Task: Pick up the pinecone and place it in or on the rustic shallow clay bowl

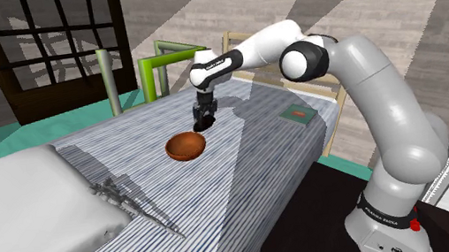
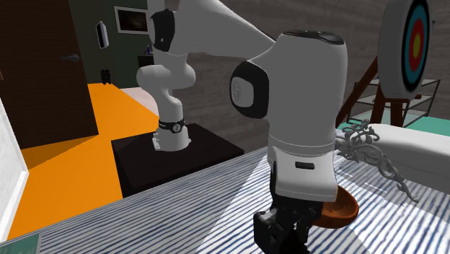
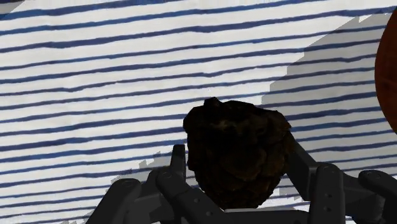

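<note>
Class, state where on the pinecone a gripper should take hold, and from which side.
Across its broad middle, from straight above: the pinecone sits on the flat striped cover with both rounded flanks free, and the gripper has one finger against each.

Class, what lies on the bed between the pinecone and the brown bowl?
Only bare striped bedcover, partly in shadow, separates the pinecone from the bowl; the wrist view shows it.

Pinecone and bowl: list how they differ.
The pinecone is near-black and rough; the bowl is reddish-brown and smooth. The pinecone is a closed lump; the bowl is an open hollow. The jaws clasp the pinecone; the bowl stands free beside it. Both sit on the striped cover.
</note>
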